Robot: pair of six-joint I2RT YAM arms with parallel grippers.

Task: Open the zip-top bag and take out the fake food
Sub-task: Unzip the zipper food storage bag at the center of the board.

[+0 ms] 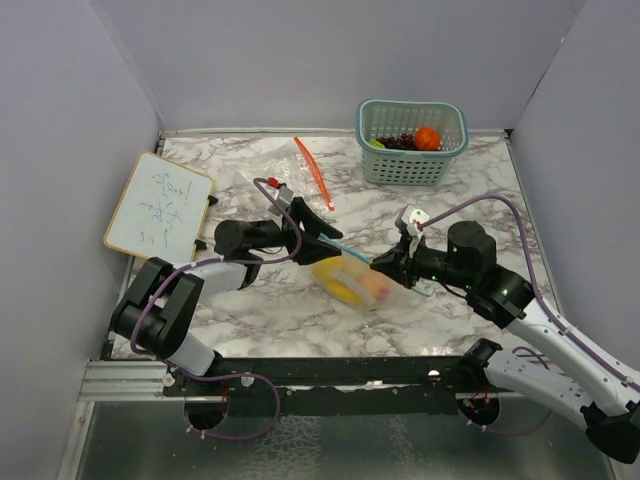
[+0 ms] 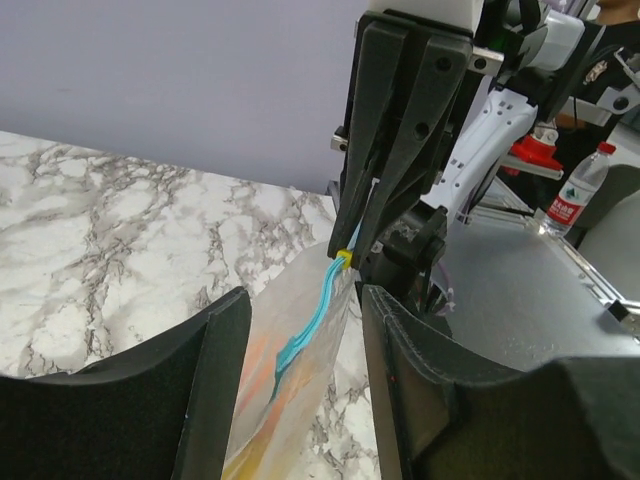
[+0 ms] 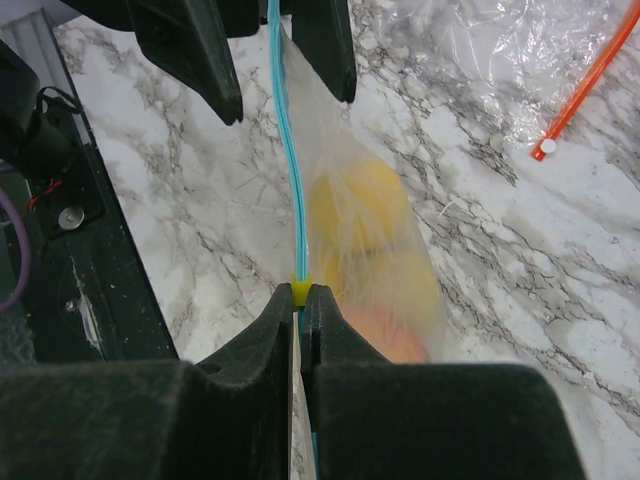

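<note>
Fingers [image 3: 335,335] of the right gripper [image 3: 300,305] are pressed together on the blue zip strip [image 3: 287,160] of the bag [image 3: 400,190], right behind its small yellow slider [image 3: 300,291]. Across from them, the left gripper [image 2: 305,300] has its fingers [image 2: 215,380] spread, one on each side of the same strip and not yet clamped on it. The bag sags between the two toward the table [image 1: 450,200]. A yellow fruit [image 3: 355,205] and a pinkish piece [image 3: 385,335] are inside it, so this fake food is not out.

To do the step well, I judge the left should close on the strip alone, clear of the film, and hold firm while the slider is drawn along. A skewed grip would likely bunch the bag.

Further out lie an empty bag [image 1: 315,172] with an orange strip, a whiteboard [image 1: 158,205] and, at the back, a teal basket [image 1: 405,168] holding an orange [image 1: 427,138]. None stands between the grippers.
</note>
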